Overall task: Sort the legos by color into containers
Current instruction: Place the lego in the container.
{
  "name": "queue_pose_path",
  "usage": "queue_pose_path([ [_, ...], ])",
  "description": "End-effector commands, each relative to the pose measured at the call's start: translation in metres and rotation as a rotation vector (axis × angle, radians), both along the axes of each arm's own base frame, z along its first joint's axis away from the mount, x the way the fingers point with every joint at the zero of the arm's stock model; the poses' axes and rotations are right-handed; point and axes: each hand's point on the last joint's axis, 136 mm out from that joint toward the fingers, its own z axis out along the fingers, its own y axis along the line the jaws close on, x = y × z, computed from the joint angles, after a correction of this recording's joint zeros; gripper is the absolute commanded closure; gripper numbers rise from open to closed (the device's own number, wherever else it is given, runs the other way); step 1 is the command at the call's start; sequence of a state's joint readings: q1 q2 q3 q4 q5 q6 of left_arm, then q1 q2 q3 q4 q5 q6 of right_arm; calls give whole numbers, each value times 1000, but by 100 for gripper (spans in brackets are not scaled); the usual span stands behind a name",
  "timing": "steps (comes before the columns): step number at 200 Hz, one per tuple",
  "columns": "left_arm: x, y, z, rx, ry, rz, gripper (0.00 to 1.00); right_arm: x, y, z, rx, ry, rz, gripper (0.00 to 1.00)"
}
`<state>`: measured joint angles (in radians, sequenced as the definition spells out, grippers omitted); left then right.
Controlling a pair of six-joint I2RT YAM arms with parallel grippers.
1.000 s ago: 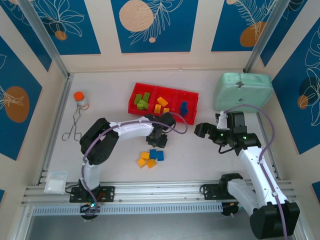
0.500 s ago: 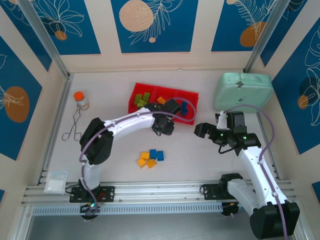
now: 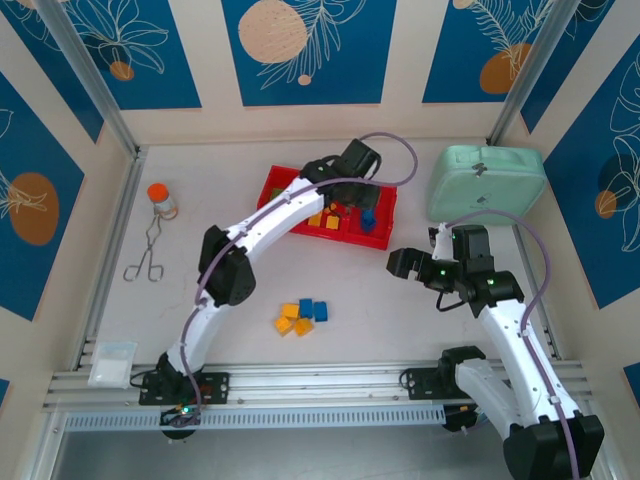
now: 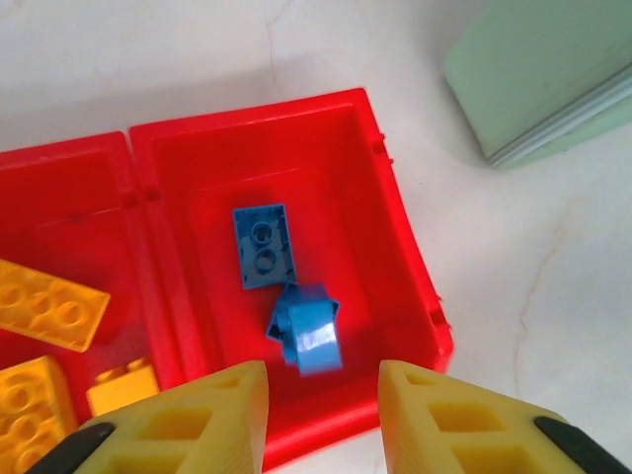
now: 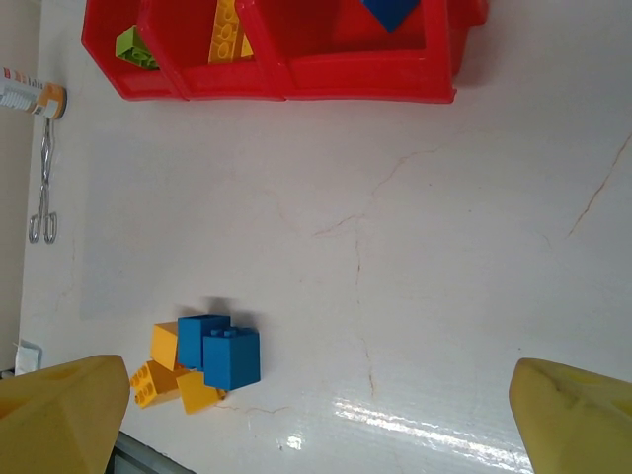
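Over the right-end compartment (image 4: 336, 148) of the tray (image 5: 296, 87) I am hovering the left gripper (image 4: 323, 370), fingers (image 4: 197, 415) close together, a tilted blue brick (image 4: 308, 338) lying just beyond their tips, the right gripper (image 5: 321, 380) hanging wide open.

Bench (image 3: 370, 320): two loose blue bricks (image 5: 219, 354), three loose yellow bricks (image 5: 165, 346). One red tray (image 4: 410, 267), three compartments (image 4: 336, 178): three sorted blue bricks (image 4: 263, 245), three sorted yellow bricks (image 4: 49, 304) showing, green bricks (image 5: 133, 44) uncountable. One mint case (image 3: 487, 180), one bottle (image 3: 161, 198), one pair of tongs (image 3: 148, 255).
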<state>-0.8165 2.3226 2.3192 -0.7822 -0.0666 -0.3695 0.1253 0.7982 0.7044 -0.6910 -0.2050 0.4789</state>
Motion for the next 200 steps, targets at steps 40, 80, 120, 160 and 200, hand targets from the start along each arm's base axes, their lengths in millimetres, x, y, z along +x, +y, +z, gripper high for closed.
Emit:
queue_pose_path([
  [40,38,-18,-42,-135,-45,95,66,-2,-1,0,-14,0,-3,1],
  [80,39,16,-9,-183,-125,148,45,-2,-3,1,-19,-1,-11,1],
  [120,23,63,34,-207,-184,172,4,-1,-6,-2,-33,3,-25,1],
  [160,-8,88,70,-227,-192,138,1,0,-9,-3,-45,24,-41,1],
  [200,-65,127,48,-149,-66,135,1,-1,-6,-1,-33,37,-25,1],
])
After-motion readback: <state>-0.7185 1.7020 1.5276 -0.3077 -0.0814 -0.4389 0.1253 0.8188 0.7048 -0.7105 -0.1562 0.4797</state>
